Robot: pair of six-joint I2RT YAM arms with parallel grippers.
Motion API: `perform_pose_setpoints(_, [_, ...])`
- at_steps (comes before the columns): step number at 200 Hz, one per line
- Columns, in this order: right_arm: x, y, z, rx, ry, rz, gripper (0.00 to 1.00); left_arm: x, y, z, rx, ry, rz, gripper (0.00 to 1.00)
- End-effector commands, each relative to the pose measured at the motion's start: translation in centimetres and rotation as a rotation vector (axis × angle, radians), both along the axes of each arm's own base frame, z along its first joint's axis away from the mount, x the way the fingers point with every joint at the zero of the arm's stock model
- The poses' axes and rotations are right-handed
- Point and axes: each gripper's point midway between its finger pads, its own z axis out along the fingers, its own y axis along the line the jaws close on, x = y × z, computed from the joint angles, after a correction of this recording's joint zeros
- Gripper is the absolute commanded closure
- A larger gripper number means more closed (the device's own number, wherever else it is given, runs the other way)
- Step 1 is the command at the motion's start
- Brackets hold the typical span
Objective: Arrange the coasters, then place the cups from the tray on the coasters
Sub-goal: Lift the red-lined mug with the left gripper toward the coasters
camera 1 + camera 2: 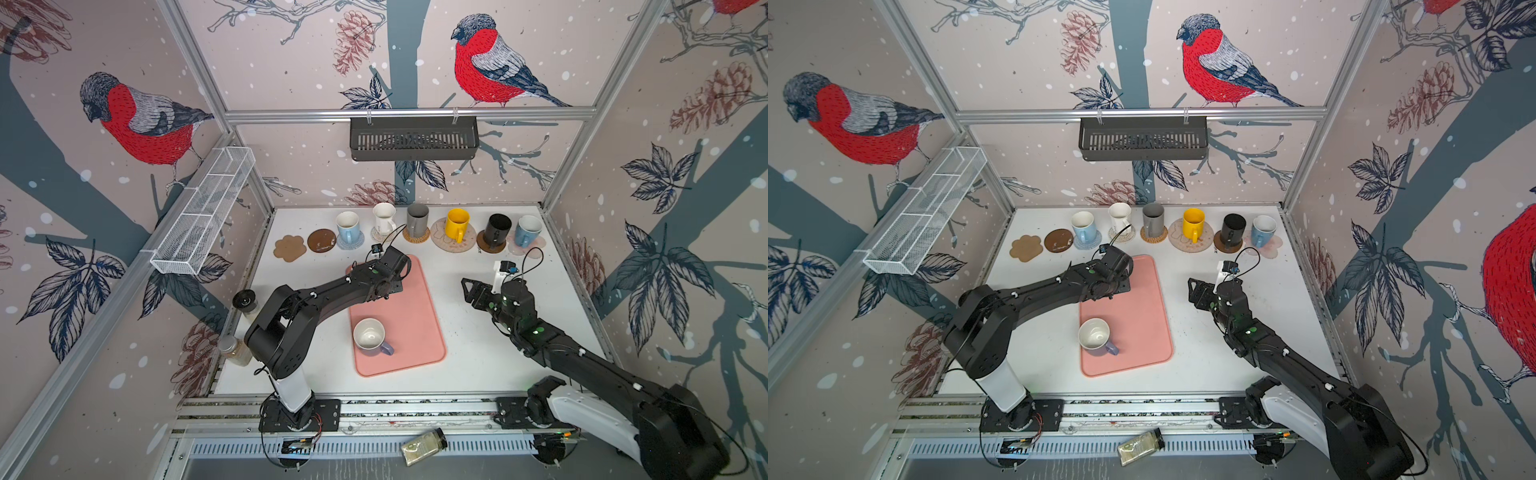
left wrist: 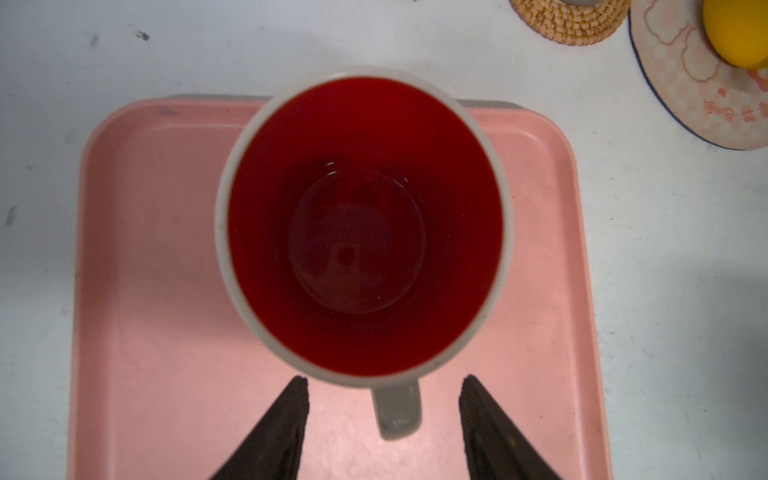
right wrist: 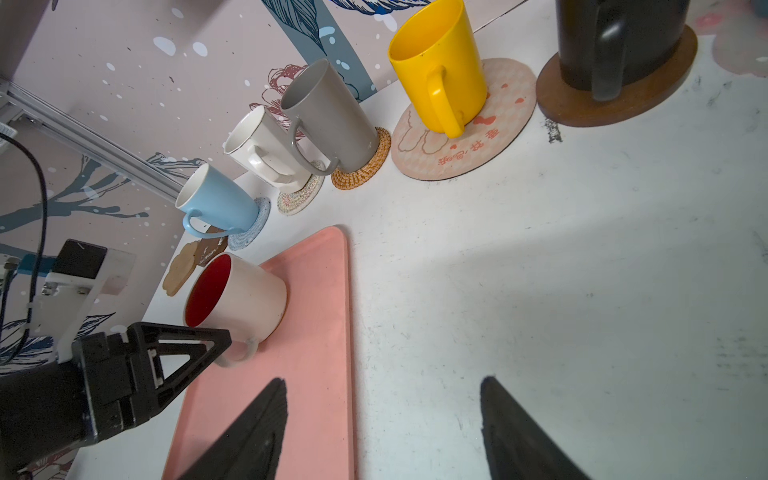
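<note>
White tabletop (image 2: 665, 249) carries the pink tray (image 2: 137, 249), the red-lined cup (image 2: 361, 224) standing at its far end. Left gripper (image 2: 385, 380) straddles the handle (image 2: 397, 411), jaws apart (right gripper (image 3: 383, 379) gapes idle nearby); an off-centre pinch could twist or tip it.

We see two black arms (image 1: 316, 299) with white lower links (image 1: 291, 390), black cables (image 3: 43, 203), green markers (image 1: 539, 331) and ribbed triangular end effector fingers (image 2: 274, 432).

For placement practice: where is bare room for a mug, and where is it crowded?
Free: white tabletop right of salmon-pink rectangular tray; tan paw-shaped coaster, bare dark-brown disc coaster. Crowded: back row, light-blue mug to blue mug.
</note>
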Motion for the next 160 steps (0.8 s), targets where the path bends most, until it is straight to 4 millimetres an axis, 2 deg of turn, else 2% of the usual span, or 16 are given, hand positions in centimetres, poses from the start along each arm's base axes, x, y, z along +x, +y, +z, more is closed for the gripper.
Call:
perform_pose_setpoints(1, [0.2,0.4,0.8,0.01,-0.038,0.023,0.27,0.5,1.2,0.0,0.031,-0.016,0.032,0.44])
perform_pose_setpoints(33, [0.5,0.7,0.4,-0.002,-0.03,0.034,0.27,1.0,1.6,-0.1,0.026,-0.021,0.028,0.53])
perform_pose_setpoints(74, [0.7,0.8,0.0,-0.011,-0.023,0.038,0.27,0.9,1.9,-0.5,0.029,-0.017,0.02,0.74])
perform_pose_setpoints(98, [0.7,0.7,0.0,-0.013,-0.024,0.034,0.27,0.8,2.0,-0.7,0.027,-0.015,0.019,0.8])
perform_pose_setpoints(114, [0.7,0.6,-0.2,-0.016,-0.02,0.034,0.27,0.8,2.1,-0.8,0.027,-0.01,0.017,0.89])
perform_pose_setpoints(160, [0.9,0.6,-0.3,-0.023,-0.018,0.033,0.27,0.7,2.4,0.2,0.019,-0.023,0.021,0.93])
